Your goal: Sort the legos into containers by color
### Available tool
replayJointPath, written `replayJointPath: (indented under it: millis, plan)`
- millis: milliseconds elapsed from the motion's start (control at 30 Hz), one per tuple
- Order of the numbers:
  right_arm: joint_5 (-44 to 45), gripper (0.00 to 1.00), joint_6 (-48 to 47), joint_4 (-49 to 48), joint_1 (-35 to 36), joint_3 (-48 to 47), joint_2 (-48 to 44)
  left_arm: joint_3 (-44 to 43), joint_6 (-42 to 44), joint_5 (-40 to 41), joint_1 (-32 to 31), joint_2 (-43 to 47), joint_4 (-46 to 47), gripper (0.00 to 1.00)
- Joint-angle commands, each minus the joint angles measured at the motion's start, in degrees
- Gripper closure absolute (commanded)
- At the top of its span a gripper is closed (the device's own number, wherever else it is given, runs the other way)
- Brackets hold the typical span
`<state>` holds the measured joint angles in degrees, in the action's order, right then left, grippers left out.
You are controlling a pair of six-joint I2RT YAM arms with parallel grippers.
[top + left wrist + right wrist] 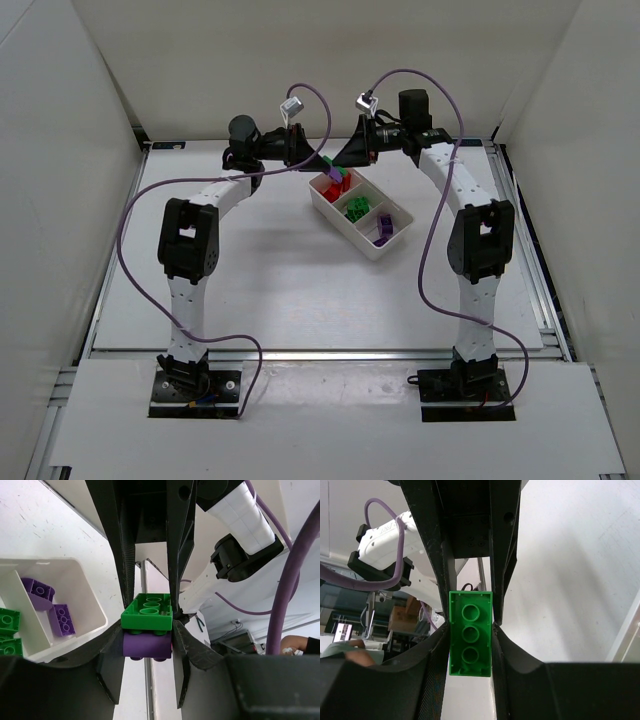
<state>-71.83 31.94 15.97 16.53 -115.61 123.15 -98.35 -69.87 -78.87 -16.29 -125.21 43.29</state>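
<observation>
A green brick (pixel 147 611) is stacked on a purple brick (pixel 147 645), and both are held in the air between the two grippers. My left gripper (pixel 147 651) is shut on the purple brick. My right gripper (pixel 470 630) is shut on the green brick (pixel 470 632), whose hollow underside faces its camera. In the top view the left gripper (pixel 305 150) and the right gripper (pixel 350 152) meet tip to tip above the far end of the white tray (pixel 372 250). The tray's compartments hold red bricks (pixel 337 187), green bricks (pixel 356 208) and purple bricks (pixel 383 228).
The tray lies diagonally at the centre right of the white table. In the left wrist view its end compartment (pixel 75 565) holds two purple bricks (pixel 50 605), with green bricks (pixel 7 625) beside them. White walls enclose the table on the left, right and back.
</observation>
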Motion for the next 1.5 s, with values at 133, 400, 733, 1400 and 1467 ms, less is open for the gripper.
replayJointPath:
  millis: [133,400,733,1400,1467]
  plan:
    - [2.0,1.0,-2.7,0.6,-3.1,-1.9,-1.4,2.7,-3.3,-2.2,-0.3,3.6,7.9,0.9]
    - [2.4,1.0,-4.2,2.6,-7.3,-1.0,-3.6,7.8,-4.1,-2.4,-0.3,5.8,10.0,0.9]
    - [2.7,1.0,-5.7,4.0,-9.7,0.1,-5.4,9.4,-3.7,-2.8,-0.3,6.8,10.1,0.9]
    - [60.8,1.0,-27.0,27.5,3.1,6.9,-10.4,1.2,48.5,18.9,5.4,20.0,-49.9,0.9]
    - [62.4,1.0,-23.8,27.7,3.1,6.9,-9.6,-1.6,52.0,26.0,5.5,20.6,-58.3,0.9]
